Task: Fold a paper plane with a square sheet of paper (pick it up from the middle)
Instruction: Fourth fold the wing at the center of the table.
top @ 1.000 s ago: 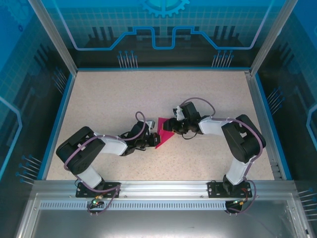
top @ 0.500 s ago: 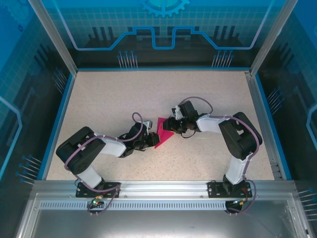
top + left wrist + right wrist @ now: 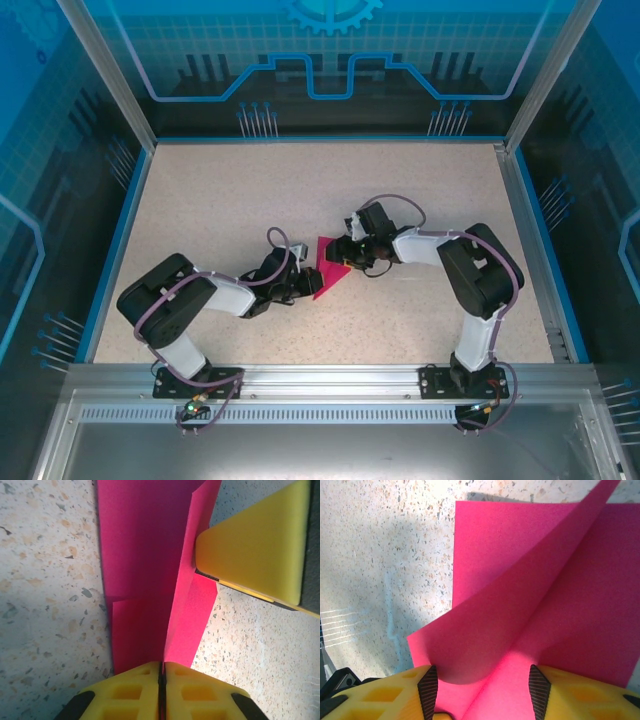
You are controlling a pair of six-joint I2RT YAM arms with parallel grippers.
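Magenta paper: left arm stretched low, left fingers pinch edge; right arm bent, right fingers apart astride flap.

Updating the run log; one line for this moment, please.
paper: partly folded, one layer lifted | left gripper: shut on paper | right gripper: open around paper

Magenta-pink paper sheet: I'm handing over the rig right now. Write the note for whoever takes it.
Left end effector: shut, pinching a raised crease of the thin magenta-pink sheet of paper.
Right end effector: open, a lifted flap curling between its jaws.
Paper: mid-table on the speckled beige tabletop, between both arms.
Done: sheet partly folded, some layers overlapping.
To do: the remaining folds; it is not yet a pointed dart.
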